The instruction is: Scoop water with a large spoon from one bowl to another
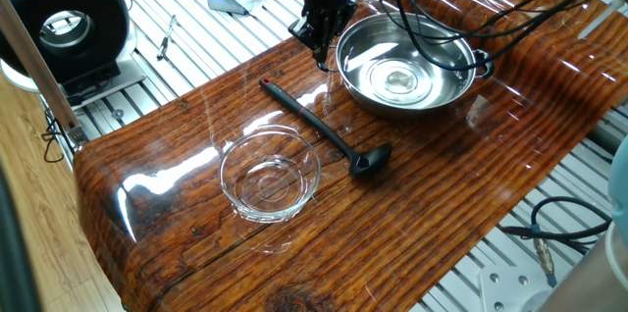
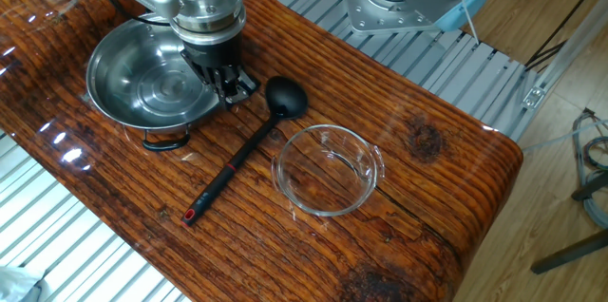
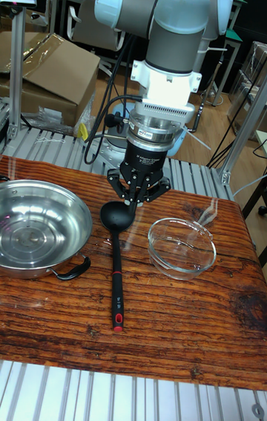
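Gripper (image 3: 136,195) hangs empty above the table, fingers close together, narrow gap. Steel bowl (image 2: 114,79) with water (image 1: 397,78) just beside it. Black ladle (image 2: 249,145) lies flat on the wood, scoop just below the fingertips. Glass bowl (image 2: 328,169) farther off past the ladle
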